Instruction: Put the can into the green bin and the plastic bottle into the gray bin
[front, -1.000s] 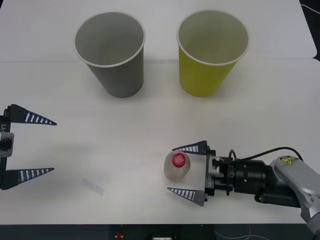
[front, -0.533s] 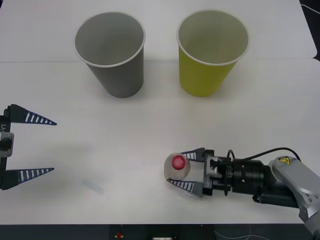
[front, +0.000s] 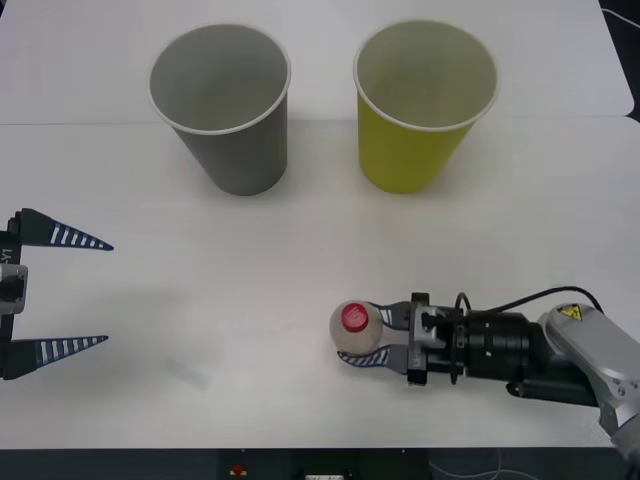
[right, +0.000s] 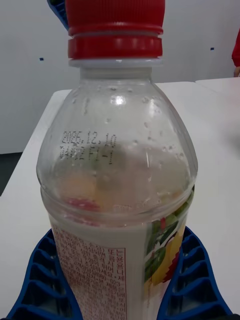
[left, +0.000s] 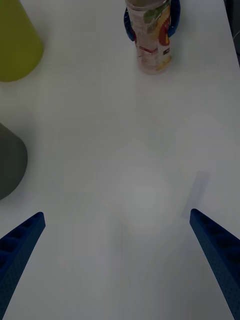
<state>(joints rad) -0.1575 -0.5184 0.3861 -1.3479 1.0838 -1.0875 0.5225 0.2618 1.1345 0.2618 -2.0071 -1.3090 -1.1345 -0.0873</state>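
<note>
A robot test lab, by the look of it. The work surface is a plain white table (front: 300, 250), made of two tops pushed together with a seam running edge to edge behind the cups. On it stand two paper cups serving as bins, gray (front: 222, 105) and green (front: 424, 103), near the far edge. An arm with exposed cable and a yellow warning sticker (front: 571, 314) reaches in at the near right corner. Bare white wall (right: 30, 75) stands behind the table
</note>
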